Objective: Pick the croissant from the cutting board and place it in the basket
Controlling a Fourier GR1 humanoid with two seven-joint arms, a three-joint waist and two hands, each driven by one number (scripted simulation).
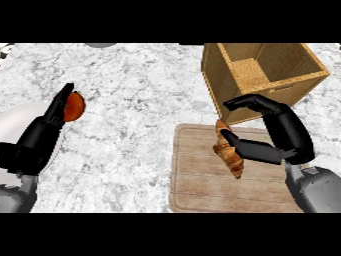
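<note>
Head view shows the marble counter (143, 85) from above, with a wooden cutting board (202, 185) at the near right and a wooden basket (276, 65), an open box with tall walls, just beyond the board's far edge. The croissant (232, 157) lies on the board, near its far side, with its long axis running from far to near. One tip points toward the basket.

The right hand (276, 135) is over the croissant. Its fingers arch above the far end and its thumb reaches along the right side of the pastry, so the hand is partly closing around it. I cannot tell if the fingers already touch it; it seems not yet lifted and to rest on the board.

The left hand (51, 125) rests at the left with straight fingers, beside an orange round thing (75, 106) at the edge of a white plate (10, 120).

I judge the croissant is light and soft, with a flaky crust that breaks easily under pressure. The tips are thin and weak, so the thick middle is the better place to hold it, with fingers on one side and thumb on the other. The basket is near, but the hand must rise above its wall.
</note>
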